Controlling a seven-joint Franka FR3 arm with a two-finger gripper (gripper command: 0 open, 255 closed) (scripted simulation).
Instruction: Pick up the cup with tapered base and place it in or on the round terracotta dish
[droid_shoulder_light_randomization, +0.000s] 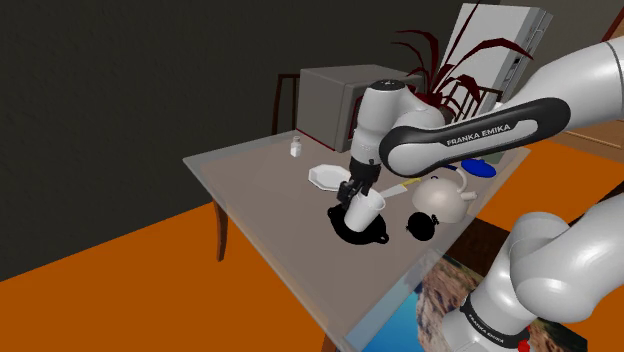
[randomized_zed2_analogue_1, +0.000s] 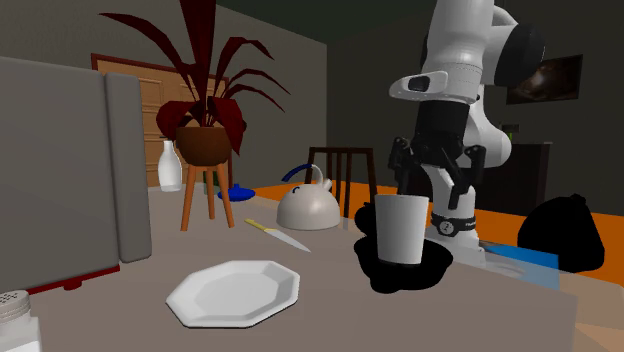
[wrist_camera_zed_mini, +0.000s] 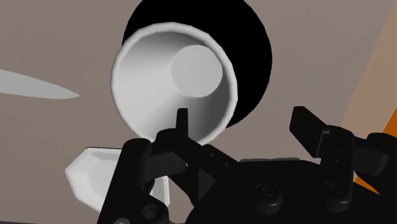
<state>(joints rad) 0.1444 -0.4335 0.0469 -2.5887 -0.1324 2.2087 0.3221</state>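
Gripper (wrist_camera_zed_mini: 243, 118) spread, pinching nothing, sitting just above the cup. The grey surface (droid_shoulder_light_randomization: 250, 175) carries a round dish (droid_shoulder_light_randomization: 352, 236), drawn black, near its edge. The white cup (droid_shoulder_light_randomization: 366, 210) stands in that dish, mouth up. I can't tell whether one finger grazes its rim.

Finding the cup (droid_shoulder_light_randomization: 366, 209) standing in the round dish (droid_shoulder_light_randomization: 358, 237), by the table's (droid_shoulder_light_randomization: 260, 190) near edge in the shoulder view. Placing the plate (droid_shoulder_light_randomization: 328, 177) just left and farther, the kettle (droid_shoulder_light_randomization: 441, 197) right of the dish, the knife (droid_shoulder_light_randomization: 402, 186) lying between them. Spotting the shaker (droid_shoulder_light_randomization: 296, 148) far left, the potted plant (randomized_zed2_analogue_1: 201, 142) beyond the kettle.
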